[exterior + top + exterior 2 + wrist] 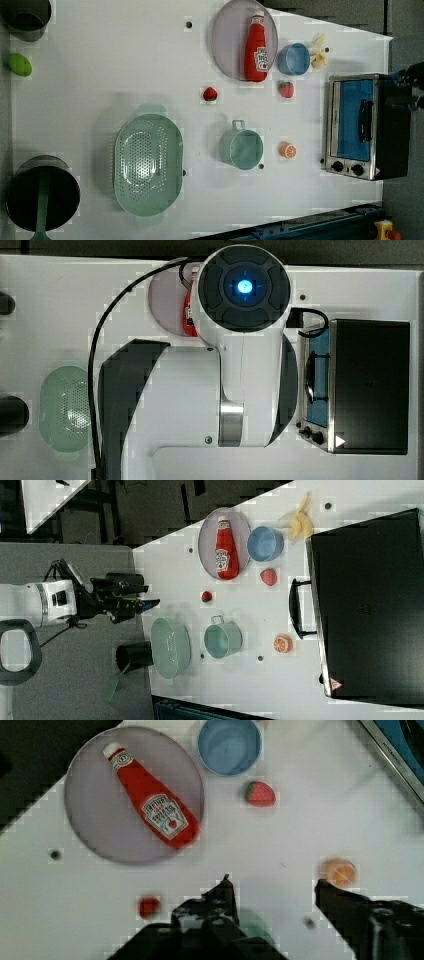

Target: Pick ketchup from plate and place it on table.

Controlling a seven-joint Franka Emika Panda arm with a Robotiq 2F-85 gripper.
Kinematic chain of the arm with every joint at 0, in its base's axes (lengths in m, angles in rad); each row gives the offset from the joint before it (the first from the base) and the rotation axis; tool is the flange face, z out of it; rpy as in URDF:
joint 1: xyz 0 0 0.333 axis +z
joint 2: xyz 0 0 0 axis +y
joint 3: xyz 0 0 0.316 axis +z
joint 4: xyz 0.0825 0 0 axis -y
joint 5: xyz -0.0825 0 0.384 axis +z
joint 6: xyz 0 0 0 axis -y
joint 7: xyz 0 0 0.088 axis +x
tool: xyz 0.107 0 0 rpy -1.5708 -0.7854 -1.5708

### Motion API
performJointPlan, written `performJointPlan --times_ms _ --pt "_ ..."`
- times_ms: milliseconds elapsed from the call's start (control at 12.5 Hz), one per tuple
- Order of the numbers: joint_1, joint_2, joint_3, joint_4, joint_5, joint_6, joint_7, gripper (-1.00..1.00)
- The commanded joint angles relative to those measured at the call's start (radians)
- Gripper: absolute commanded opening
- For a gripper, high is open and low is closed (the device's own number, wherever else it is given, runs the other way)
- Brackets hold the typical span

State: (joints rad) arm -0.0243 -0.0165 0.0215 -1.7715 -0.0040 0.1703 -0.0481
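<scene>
Jaws spread and empty above the desk (300,845), well short of the ketchup (152,802) lying on the plate (95,830); a skewed grasp could roll it toward the bowl (229,745).

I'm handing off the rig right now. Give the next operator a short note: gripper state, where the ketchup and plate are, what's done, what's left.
Gripper: open, empty, held well clear of the ketchup.
Ketchup: lying flat on the plate, next to the blue bowl.
Table: open white space on the left view's left of the plate.
Done: nothing yet; bottle untouched.
Left: reach the ketchup, grasp it, lift it off the plate, set it on the table.
</scene>
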Motion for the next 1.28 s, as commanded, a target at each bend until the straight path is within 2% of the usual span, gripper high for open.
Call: performJointPlan --times_ms 80,240,640,1280 --pt "-0.078 -0.167 0.072 0.017 0.015 -0.206 0.113 0.59" --pt "-0.077 -0.155 0.075 0.011 0.015 -0.204 0.111 1.00" --pt "-0.054 -0.030 0.084 0.010 0.015 -0.157 -0.037 1.00" --pt "-0.022 0.293 0.105 0.015 0.012 0.110 -0.407 1.00"
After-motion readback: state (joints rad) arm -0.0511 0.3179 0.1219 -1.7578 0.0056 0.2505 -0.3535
